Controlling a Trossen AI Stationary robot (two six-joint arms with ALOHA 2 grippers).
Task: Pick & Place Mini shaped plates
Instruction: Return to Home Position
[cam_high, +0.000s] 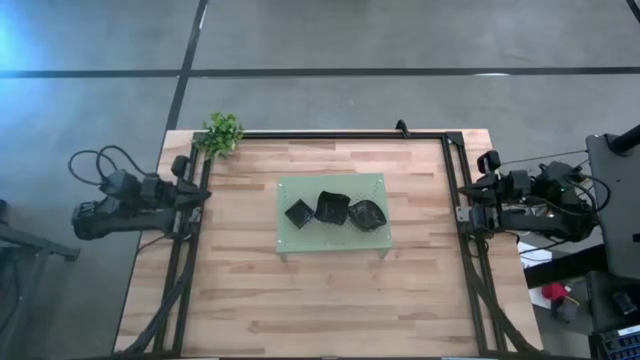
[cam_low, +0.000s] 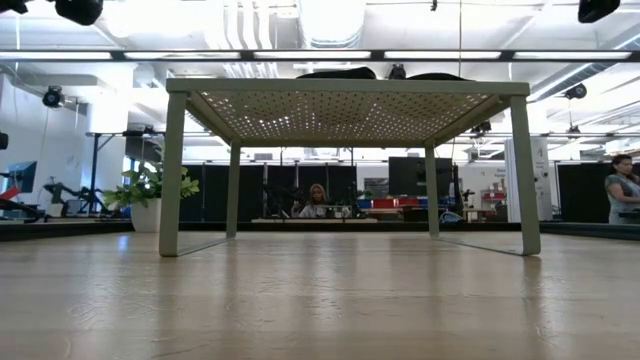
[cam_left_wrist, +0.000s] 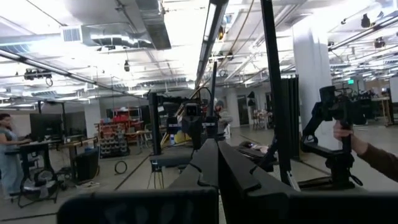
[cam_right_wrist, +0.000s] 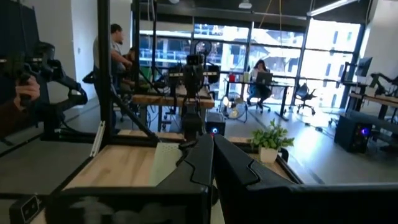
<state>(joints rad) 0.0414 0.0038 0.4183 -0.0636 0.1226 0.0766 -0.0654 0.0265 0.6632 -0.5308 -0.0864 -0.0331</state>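
Observation:
Three mini shaped plates, glossy black, lie side by side on the light green perforated mat (cam_high: 331, 190) at the table's middle: left (cam_high: 299, 212), middle (cam_high: 331, 208), right (cam_high: 367, 214). In the low view the mat is a raised stand on thin legs (cam_low: 172, 170), and dark plate tops (cam_low: 335, 72) show above its deck. My left gripper (cam_high: 205, 196) waits at the table's left edge and my right gripper (cam_high: 462, 210) at the right edge, both far from the plates. Each wrist view shows its fingers shut together, left (cam_left_wrist: 216, 146) and right (cam_right_wrist: 211, 142), holding nothing.
A small green leafy plant (cam_high: 222, 133) stands at the far left corner. A black frame (cam_high: 330, 134) runs along the far edge and both sides of the wooden table. Bare wood lies all around the mat. A person's hand (cam_left_wrist: 345, 132) holds a device beyond the table.

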